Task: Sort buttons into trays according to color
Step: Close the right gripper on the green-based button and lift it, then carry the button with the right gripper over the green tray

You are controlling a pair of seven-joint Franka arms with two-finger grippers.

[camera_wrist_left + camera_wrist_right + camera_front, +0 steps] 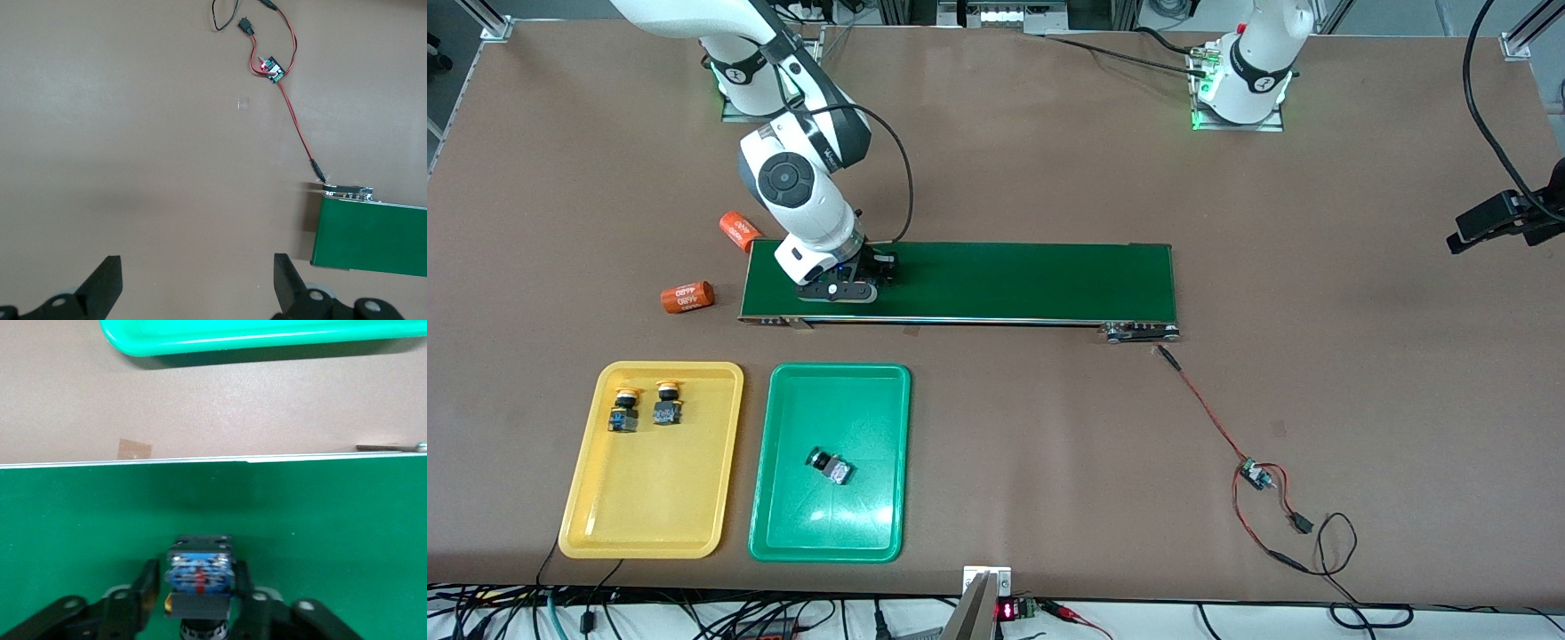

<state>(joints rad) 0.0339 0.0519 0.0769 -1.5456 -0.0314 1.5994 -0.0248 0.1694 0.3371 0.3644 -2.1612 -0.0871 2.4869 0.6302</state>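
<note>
Yellow tray [587,498], green tray [769,507], dark green belt [1032,280], orange cylinders [687,297].

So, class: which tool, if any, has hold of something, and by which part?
The right tool, down on the conveyor belt, has its fingers against the sides of a button's black body. The left tool is open and holds nothing.

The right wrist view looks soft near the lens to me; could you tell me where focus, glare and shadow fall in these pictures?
Right wrist view: the button between the right end effector fingers is blurred, with a soft shadow on the conveyor belt. Front view: pale glare streaks on the table. Left wrist view: faint shadow band on bare tabletop.
</note>
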